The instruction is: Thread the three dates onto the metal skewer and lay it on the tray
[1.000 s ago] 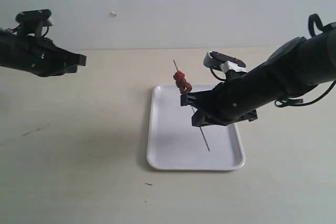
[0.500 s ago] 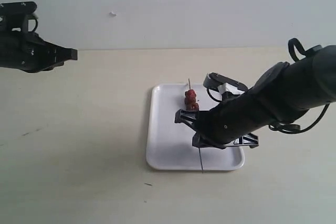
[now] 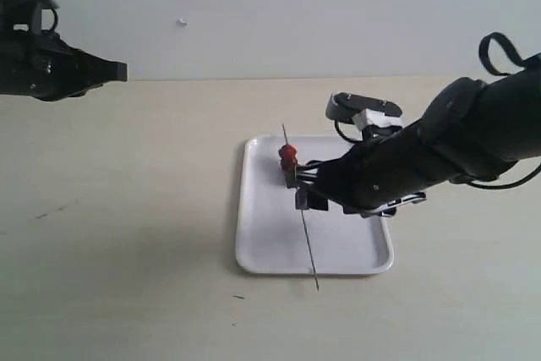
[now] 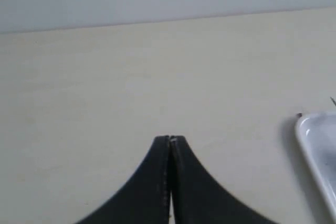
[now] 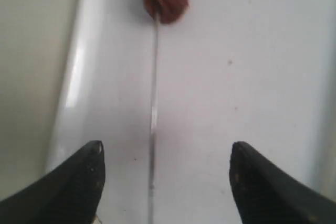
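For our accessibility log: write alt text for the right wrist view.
The right gripper hangs open over the white tray, its black fingertips either side of the metal skewer lying on it. Dark red-brown dates sit threaded on the skewer, partly cut off by the frame.

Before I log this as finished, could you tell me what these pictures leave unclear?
- Count of dates: exterior view, a small clump partly behind the right end effector; right wrist view, top edge crops them.
- Middle of the metal skewer: hidden by that end effector, exterior view.
- Most of the tray: cut off by the left wrist view's edge.
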